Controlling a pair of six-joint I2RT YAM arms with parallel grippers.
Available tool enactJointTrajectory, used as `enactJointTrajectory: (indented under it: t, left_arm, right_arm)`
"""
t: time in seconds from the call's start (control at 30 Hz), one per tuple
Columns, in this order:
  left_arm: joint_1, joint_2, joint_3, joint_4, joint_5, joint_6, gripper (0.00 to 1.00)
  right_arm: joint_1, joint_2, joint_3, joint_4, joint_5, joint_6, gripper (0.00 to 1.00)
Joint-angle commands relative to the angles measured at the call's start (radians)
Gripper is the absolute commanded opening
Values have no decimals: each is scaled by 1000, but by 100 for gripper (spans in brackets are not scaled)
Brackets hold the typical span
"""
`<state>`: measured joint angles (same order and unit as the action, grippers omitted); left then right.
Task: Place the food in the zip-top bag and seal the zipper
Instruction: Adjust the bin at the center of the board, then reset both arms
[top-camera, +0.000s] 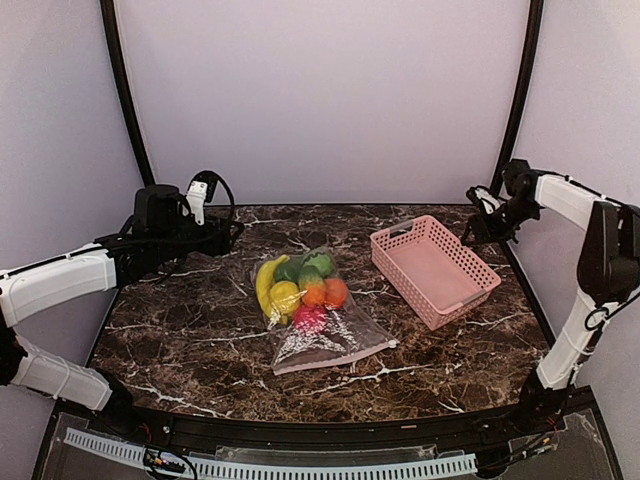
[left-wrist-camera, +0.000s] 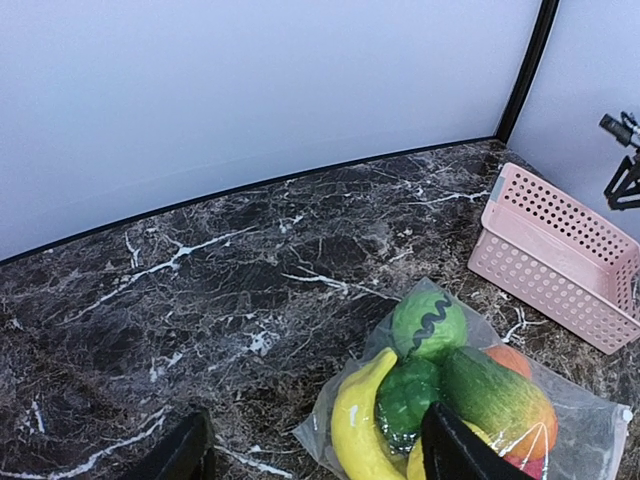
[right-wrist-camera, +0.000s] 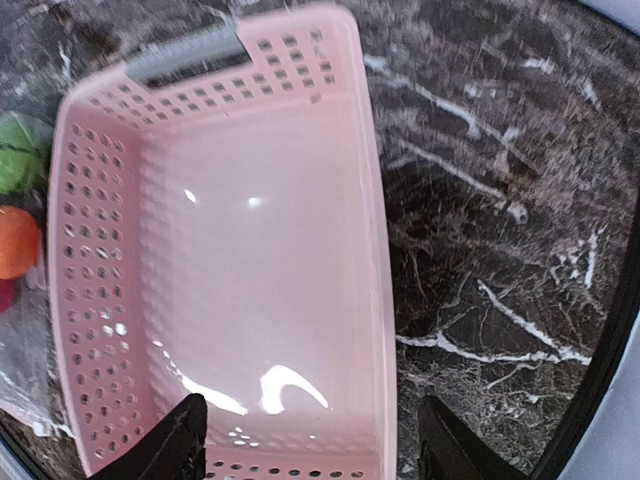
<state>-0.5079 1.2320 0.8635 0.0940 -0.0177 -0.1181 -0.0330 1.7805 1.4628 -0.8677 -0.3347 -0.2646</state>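
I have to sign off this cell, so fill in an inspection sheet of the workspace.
Surface: dark marble table, nothing spilled.
Job's things: zip-top bag lying mid-table, food inside; zipper along near edge, seal not discernible.
Clutter: pink basket, empty, right of bag.
Grippers: left gripper open, far-left of bag; right gripper open, by basket's far corner; both hold nothing.
Cables: black cables looped at left wrist.
Surroundings: pale walls, black poles.

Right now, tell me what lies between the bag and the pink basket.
Nothing but bare marble tabletop between bag and basket, clearest in the overhead view.
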Motion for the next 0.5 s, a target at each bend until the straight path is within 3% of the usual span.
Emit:
enactJointTrajectory:
  t: [0.0, 0.13, 0.27, 0.47]
  left_arm:
    - [3, -26, 27, -47, -60, 18, 76]
    - [3, -48, 43, -79, -118, 71, 91]
    - [3, -79, 47, -88, -206, 108, 96]
    - [3, -93, 30, -79, -216, 112, 97]
  right_arm:
    - [-4, -182, 40, 49, -145, -38, 94]
    - [-14, -362, -89, 334, -157, 68, 99]
    - [-17, -522, -339, 678, -262, 146, 99]
    - [-16, -526, -379, 693, -277, 206, 99]
